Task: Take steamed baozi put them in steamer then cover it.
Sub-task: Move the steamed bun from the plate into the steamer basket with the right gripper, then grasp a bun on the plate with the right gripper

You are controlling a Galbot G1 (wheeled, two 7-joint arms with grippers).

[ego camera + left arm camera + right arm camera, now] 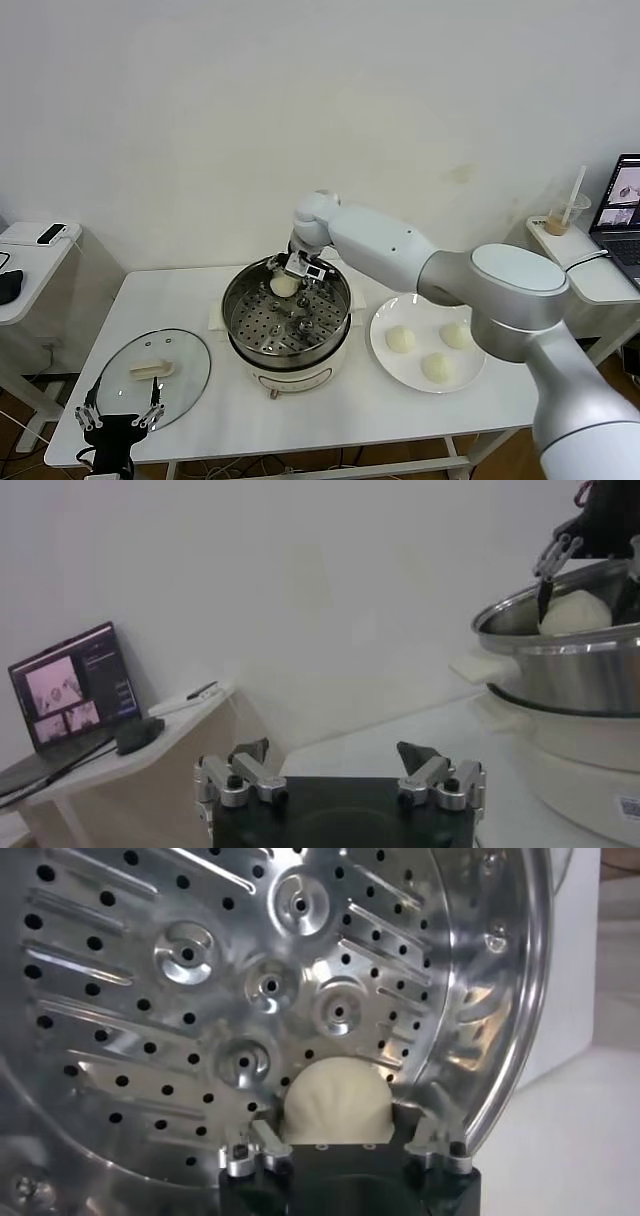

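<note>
The steamer (240, 330) stands mid-table, its perforated tray (200, 998) bare but for one baozi (284, 286) at the far rim. My right gripper (293, 275) reaches down inside; its fingers stand open on either side of that baozi (335, 1103), which rests on the tray. Three more baozi (400, 338) (456, 335) (437, 367) lie on the white plate (425, 318) right of the steamer. The glass cover (180, 360) lies flat on the table left of the steamer. My left gripper (120, 420) (333, 750) hangs open and empty at the table's near-left corner, beside the cover.
A side table at the right holds a laptop (625, 210) and a cup with a straw (565, 215). Another side table at the left carries a phone (50, 233). A white wall runs behind the table.
</note>
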